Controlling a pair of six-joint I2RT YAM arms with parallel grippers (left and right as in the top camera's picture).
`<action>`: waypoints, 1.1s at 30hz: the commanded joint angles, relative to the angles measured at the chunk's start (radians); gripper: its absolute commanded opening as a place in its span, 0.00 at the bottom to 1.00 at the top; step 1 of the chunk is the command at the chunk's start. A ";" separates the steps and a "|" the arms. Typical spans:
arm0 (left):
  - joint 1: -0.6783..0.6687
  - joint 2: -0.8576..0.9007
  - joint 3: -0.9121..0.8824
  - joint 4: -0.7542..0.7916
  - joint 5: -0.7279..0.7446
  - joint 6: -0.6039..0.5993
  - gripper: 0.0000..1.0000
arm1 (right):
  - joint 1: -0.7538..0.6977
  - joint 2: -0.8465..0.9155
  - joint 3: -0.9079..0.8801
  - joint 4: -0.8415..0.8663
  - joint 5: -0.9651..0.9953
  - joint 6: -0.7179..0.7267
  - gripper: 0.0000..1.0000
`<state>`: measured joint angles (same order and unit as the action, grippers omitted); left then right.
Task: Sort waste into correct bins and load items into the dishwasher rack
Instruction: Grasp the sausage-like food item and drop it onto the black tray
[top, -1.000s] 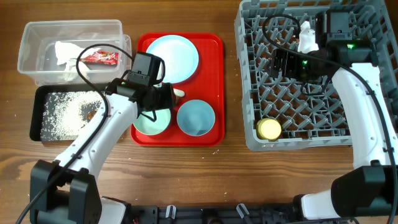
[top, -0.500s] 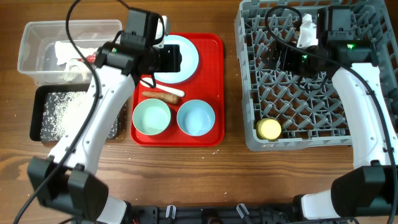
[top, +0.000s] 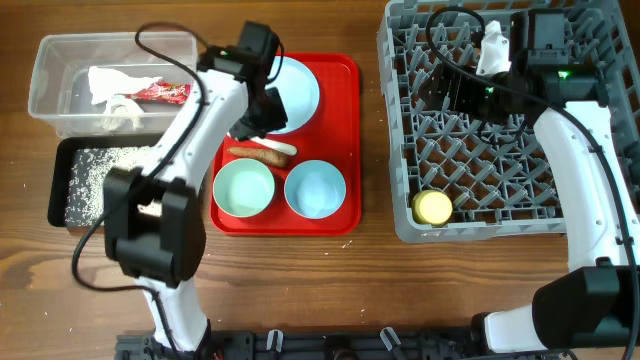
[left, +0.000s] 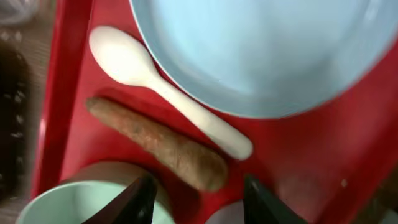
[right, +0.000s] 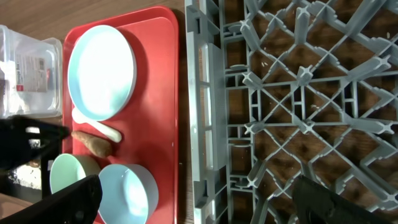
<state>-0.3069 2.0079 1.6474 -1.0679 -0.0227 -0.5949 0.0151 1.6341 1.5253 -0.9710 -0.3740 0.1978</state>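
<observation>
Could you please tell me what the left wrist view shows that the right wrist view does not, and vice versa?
Only the left wrist view shows that the left gripper is open, its fingers apart near one end of the carrot-like root. Only the right wrist view shows the dishwasher rack, the clear tub and the right gripper, open wide. Both show the red tray holding the plate, the white spoon, the root beside it and the mint bowl.

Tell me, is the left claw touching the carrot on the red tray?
Apart. The left wrist view shows the left gripper open, its fingers either side of the end of the carrot, a gap showing at each.
</observation>
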 joint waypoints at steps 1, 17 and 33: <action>-0.005 0.034 -0.084 0.090 -0.040 -0.207 0.46 | 0.000 -0.021 0.013 -0.009 -0.010 -0.014 1.00; -0.005 0.035 -0.270 0.254 -0.050 -0.277 0.39 | 0.000 -0.021 0.013 -0.014 -0.008 -0.014 1.00; 0.024 -0.205 -0.165 0.182 -0.050 -0.167 0.04 | 0.000 -0.021 0.013 -0.022 -0.007 -0.015 1.00</action>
<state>-0.3065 1.9526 1.4361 -0.8833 -0.0628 -0.8165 0.0151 1.6341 1.5253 -0.9874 -0.3740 0.1967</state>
